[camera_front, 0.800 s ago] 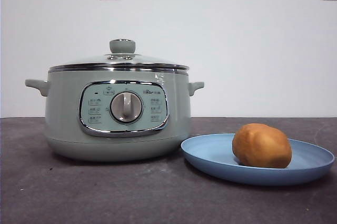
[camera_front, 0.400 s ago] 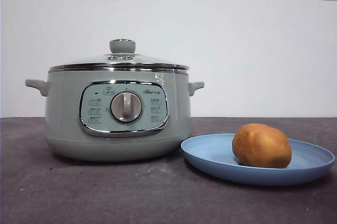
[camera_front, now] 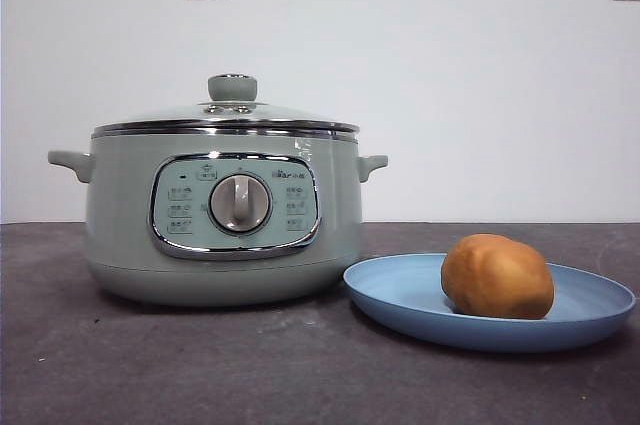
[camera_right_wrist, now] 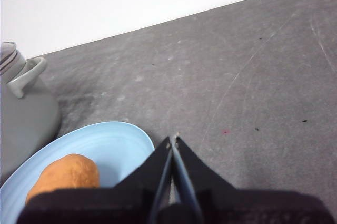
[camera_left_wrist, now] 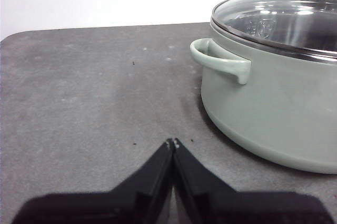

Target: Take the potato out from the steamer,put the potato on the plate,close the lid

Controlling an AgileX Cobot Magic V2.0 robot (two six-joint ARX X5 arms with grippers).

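Left gripper (camera_left_wrist: 172, 143) and right gripper (camera_right_wrist: 172, 139): matte black, wedge-shaped jaws tapering to thin tips

steamer (camera_front: 225, 215) L | plate (camera_front: 400, 295) touching it R | bare table (camera_front: 150, 365) in front

L gripper (camera_left_wrist: 173, 143) jaws closed, empty; R gripper (camera_right_wrist: 172, 139) same, both above table.

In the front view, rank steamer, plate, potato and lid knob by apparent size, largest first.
1. steamer
2. plate, nearly as wide but far shallower, and nearer the camera
3. potato
4. lid knob
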